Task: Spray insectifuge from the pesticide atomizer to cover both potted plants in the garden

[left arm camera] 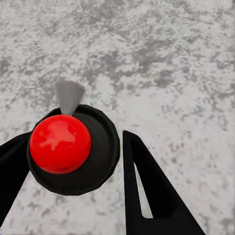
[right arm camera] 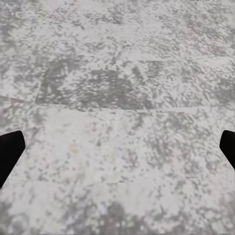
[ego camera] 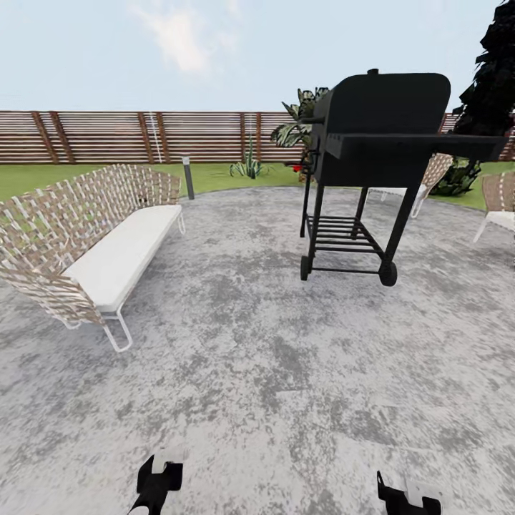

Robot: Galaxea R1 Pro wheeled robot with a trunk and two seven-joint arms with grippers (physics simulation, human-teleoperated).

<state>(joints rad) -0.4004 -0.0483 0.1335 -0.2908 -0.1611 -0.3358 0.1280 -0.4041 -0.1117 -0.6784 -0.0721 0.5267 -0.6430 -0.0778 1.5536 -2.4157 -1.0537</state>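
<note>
The two potted plants are out of view. I stand on the round grey paved patio (ego camera: 257, 372) of the garden. My left gripper (ego camera: 159, 486) and right gripper (ego camera: 408, 497) hang low at the near edge of the head view. In the left wrist view the left gripper (left arm camera: 73, 137) is closed around the pesticide atomizer, its black fingers (left arm camera: 147, 196) over the paving. A red dome on a black disc (left arm camera: 61, 143) is between them. The right gripper (right arm camera: 117, 142) is open wide over bare paving, holding nothing.
A woven bench with a white cushion (ego camera: 114, 257) stands at the left. A black wheeled grill (ego camera: 372, 157) stands ahead right, with pale chairs (ego camera: 501, 204) beyond it. A grey bollard light (ego camera: 188, 177), a spiky green plant (ego camera: 248, 168), lawn and the slatted brown fence (ego camera: 143, 136) lie at the back.
</note>
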